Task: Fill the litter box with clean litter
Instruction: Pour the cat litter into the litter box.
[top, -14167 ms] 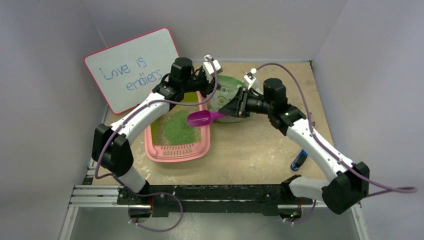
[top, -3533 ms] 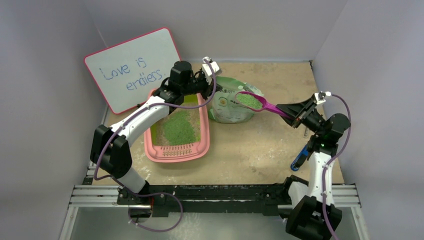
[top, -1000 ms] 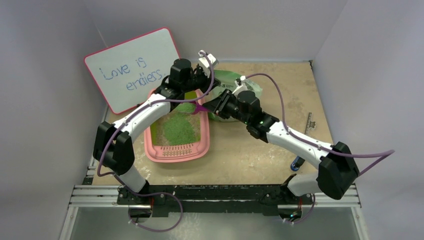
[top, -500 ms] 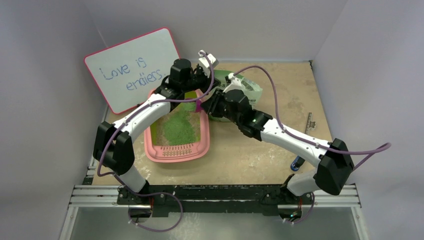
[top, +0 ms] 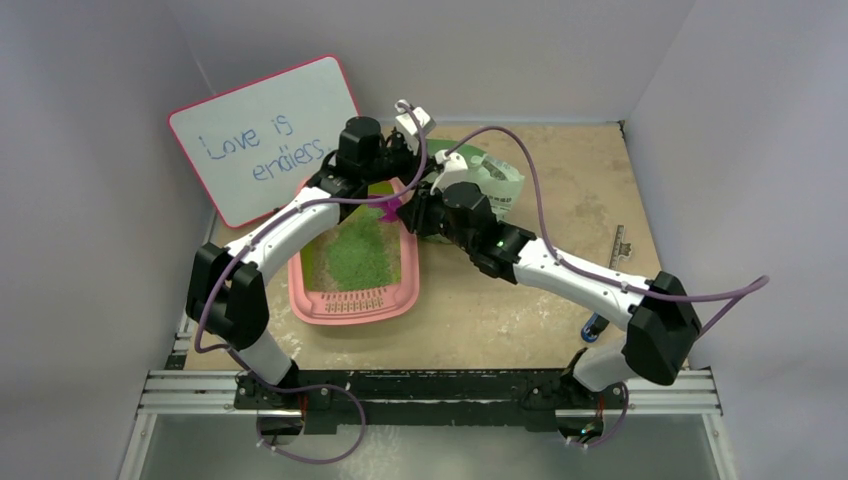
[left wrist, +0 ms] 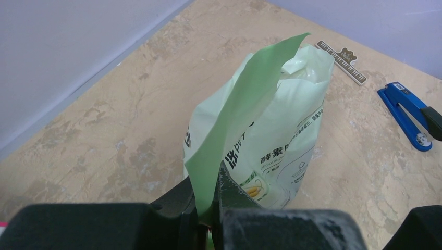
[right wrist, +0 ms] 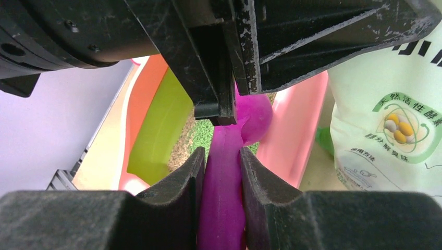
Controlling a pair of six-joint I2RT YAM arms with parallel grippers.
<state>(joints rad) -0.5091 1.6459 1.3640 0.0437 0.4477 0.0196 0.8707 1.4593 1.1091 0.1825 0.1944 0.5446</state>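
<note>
The pink litter box [top: 412, 272] lies left of centre, lime-green wall [right wrist: 156, 125] inside. Green clean litter [top: 355, 250] covers its floor beside beige granules, also seen in the right wrist view [right wrist: 200, 133]. My right gripper [right wrist: 221, 156] is shut on the handle of a magenta scoop [right wrist: 224, 203]; the scoop [top: 390, 207] hangs over the box's far right end, its bowl showing only its magenta back. My left gripper [left wrist: 215, 198] is shut on the top flap of the pale green litter bag [left wrist: 271, 135], just above the right gripper [top: 412, 210].
A whiteboard [top: 265, 135] leans at the back left. A blue stapler [left wrist: 409, 114] and a small ruler [left wrist: 341, 61] lie on the table to the right of the bag [top: 497, 185]. Grey walls close in three sides.
My right wrist has shifted a little left and rolled, turning the scoop over the box's far end. The left arm and the bag have not moved.
</note>
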